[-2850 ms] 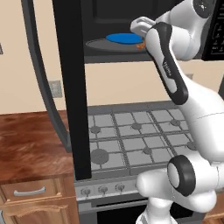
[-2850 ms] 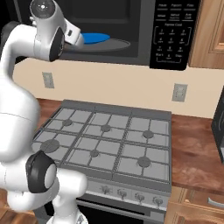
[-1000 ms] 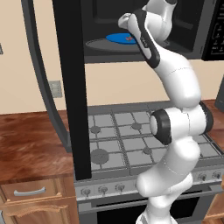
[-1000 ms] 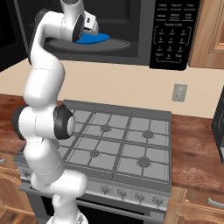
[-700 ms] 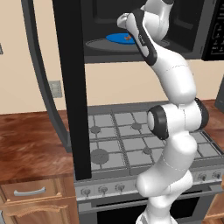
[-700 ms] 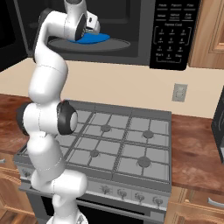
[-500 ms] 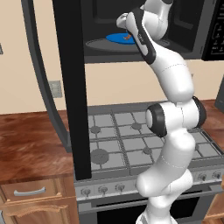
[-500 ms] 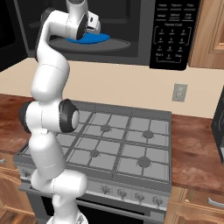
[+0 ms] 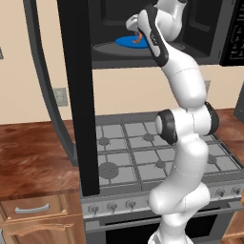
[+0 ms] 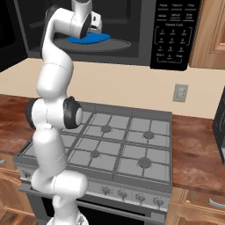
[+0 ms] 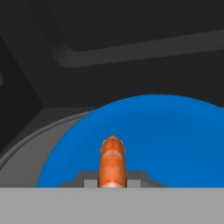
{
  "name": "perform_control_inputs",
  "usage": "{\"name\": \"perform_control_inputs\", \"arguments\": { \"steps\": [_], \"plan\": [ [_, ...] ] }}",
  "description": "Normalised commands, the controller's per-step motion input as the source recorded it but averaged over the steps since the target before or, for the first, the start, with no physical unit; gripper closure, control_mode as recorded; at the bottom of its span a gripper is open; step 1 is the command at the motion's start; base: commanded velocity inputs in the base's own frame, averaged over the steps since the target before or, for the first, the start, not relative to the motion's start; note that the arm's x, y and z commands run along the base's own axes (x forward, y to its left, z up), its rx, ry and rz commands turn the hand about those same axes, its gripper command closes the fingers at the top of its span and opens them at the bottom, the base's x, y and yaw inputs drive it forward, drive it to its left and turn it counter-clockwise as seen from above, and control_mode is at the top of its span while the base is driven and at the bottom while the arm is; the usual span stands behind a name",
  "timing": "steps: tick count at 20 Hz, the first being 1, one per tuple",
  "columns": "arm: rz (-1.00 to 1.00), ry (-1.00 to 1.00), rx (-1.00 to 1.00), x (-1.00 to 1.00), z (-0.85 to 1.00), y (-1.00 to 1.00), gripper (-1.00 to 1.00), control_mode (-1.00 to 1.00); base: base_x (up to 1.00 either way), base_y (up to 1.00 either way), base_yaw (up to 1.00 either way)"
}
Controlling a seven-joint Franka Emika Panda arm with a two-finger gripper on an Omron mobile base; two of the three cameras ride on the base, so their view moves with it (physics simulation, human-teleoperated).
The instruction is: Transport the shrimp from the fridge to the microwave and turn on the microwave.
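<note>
The microwave [image 9: 200, 28] [image 10: 140, 22] stands open above the stove. Inside it, a blue plate [image 9: 125, 42] [image 10: 90, 39] [image 11: 175, 140] rests on the grey turntable [image 9: 107, 47] [image 10: 116, 45] [image 11: 26, 148]. My arm reaches up into the cavity. My gripper [image 9: 137, 33] [image 11: 113, 180] is shut on the orange-pink shrimp [image 9: 138, 39] [image 11: 113, 159], holding it just over the near part of the plate. In the hand view the shrimp sticks out between the two finger tips. The fridge is out of view.
The microwave's black door [image 9: 74, 95] hangs open on the left, reaching down in front of the stove's left side. The keypad panel [image 10: 173, 33] is right of the cavity. A grey gas stove [image 9: 138, 152] [image 10: 118, 140] lies below, between wooden counters [image 9: 33, 157].
Since the oldest frames the arm has straightened upward and the hand has swung left into the microwave, over the plate. In the last second it has barely moved.
</note>
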Motion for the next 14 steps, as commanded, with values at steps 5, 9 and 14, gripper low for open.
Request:
{"name": "perform_control_inputs", "arguments": {
  "steps": [5, 9, 14],
  "plan": [
    [0.08, 0.06, -0.04, 0.02, -0.05, 0.0, 1.0, -1.0, 0.0, 0.0, 0.0],
    [0.07, 0.02, -0.04, 0.01, -0.03, 0.0, 1.0, -1.0, 0.0, 0.0, 0.0],
    [0.07, 0.0, 0.0, 0.04, 0.0, -0.01, 1.0, -1.0, 0.0, 0.0, 0.0]
  ]
}}
